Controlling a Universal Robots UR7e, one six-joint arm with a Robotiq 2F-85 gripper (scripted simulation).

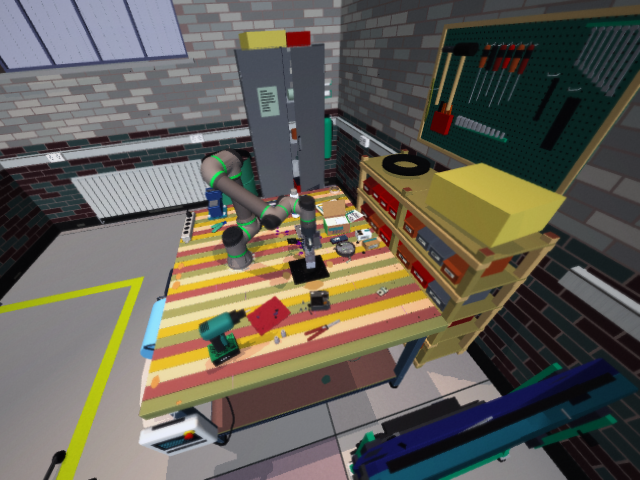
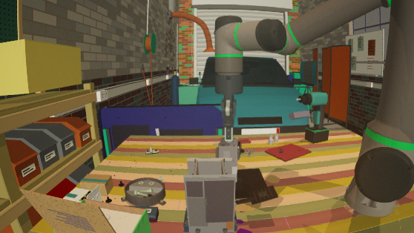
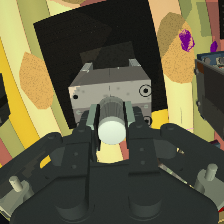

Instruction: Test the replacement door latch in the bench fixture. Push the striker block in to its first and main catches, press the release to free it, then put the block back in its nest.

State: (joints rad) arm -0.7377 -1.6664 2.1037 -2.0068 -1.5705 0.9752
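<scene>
My gripper (image 3: 111, 123) points straight down over the black nest pad (image 1: 308, 270) at the middle of the bench, and its two finger pads are clamped on either side of the round knurled handle (image 3: 111, 120) of the grey striker block (image 3: 110, 91). The block (image 2: 227, 149) is held just above the pad. The latch fixture (image 2: 210, 196), a grey box with a slotted top, stands apart from the block, nearer the second side camera.
Behind the work stands a grey cabinet (image 1: 282, 116), and to the left of the work is the arm's base (image 1: 237, 253). A shelf rack (image 1: 444, 243) with bins lines the right side. A red plate (image 1: 268, 313), a green drill (image 1: 219, 336) and a small black part (image 1: 319, 299) lie towards the front edge.
</scene>
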